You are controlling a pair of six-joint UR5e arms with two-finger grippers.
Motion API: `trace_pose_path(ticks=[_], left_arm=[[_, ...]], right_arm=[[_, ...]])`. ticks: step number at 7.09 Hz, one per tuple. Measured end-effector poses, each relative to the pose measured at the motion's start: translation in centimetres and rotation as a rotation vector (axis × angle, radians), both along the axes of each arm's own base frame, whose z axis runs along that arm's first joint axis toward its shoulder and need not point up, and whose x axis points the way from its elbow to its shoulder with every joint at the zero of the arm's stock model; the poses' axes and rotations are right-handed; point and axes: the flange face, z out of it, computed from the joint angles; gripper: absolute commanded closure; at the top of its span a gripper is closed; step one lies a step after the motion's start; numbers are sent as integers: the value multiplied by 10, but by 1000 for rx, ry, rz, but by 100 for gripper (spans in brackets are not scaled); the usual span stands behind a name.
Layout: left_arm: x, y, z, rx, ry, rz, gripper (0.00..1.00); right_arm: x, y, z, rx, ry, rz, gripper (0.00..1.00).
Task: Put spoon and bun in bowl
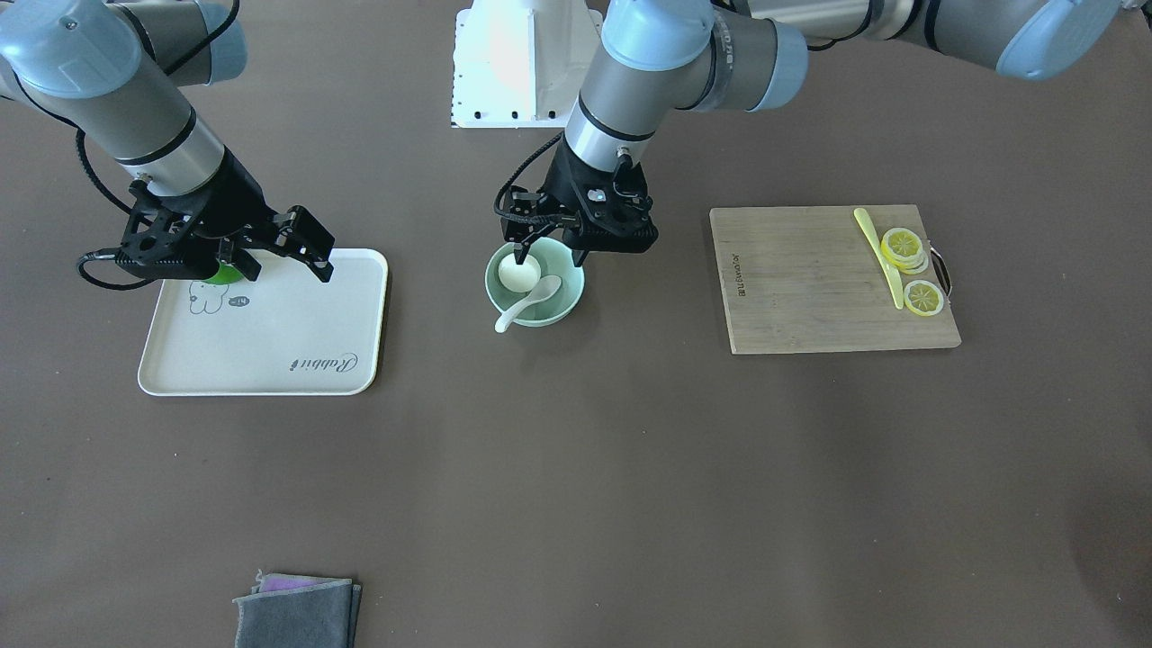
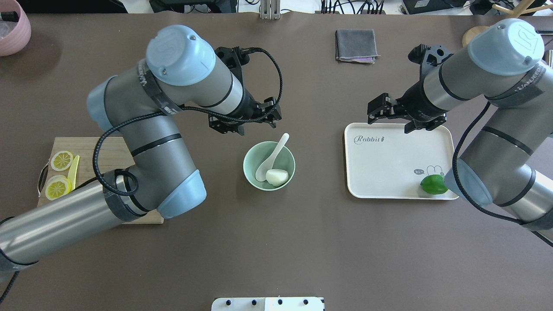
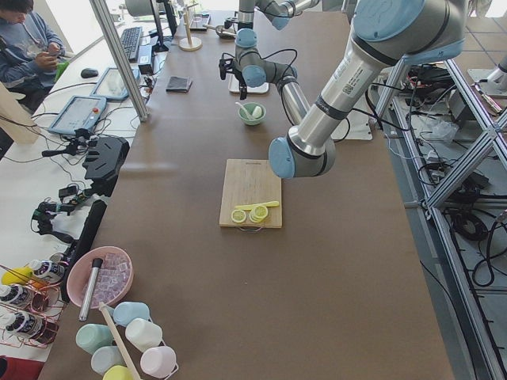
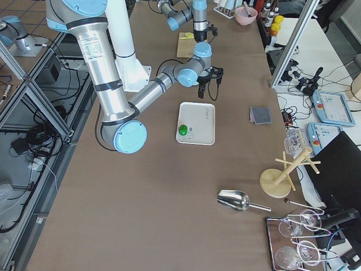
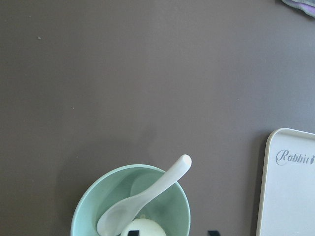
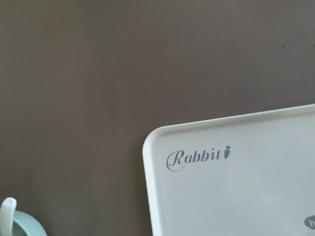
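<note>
Exterior front-facing view shows what the overhead hides under the wrist: left gripper (image 1: 548, 259) hangs over the robot-side rim of the bowl (image 1: 569, 297), fingers spread wide, nothing held; bun (image 1: 520, 272) lies in the bowl beside the spoon (image 1: 531, 301), scoop inside, handle leaning out over the rim. Right gripper (image 1: 283, 265) likewise agape and empty, above the tray (image 2: 389, 164); it half-covers the lime (image 2: 433, 184), which the overhead shows whole. Cutting board (image 1: 810, 288) carries lemon slices (image 1: 903, 245) and yellow knife (image 1: 880, 256); the left arm covers part of it in the overhead. Grey cloth (image 2: 355, 45) lies well apart.
</note>
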Motion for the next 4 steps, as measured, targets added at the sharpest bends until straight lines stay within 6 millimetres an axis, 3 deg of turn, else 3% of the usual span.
trace_pose_path(ticks=[1,2,4], left_arm=[[-45,-19,34,35,-24,9,2],[-104,-40,79,93,-62,31,2],[-242,-74,192,243,-188,95,2]], right_arm=[[14,-5,11,9,14,4,0],[37,-12,31,39,39,-13,0],[113,-26,86,115,99,-55,0]])
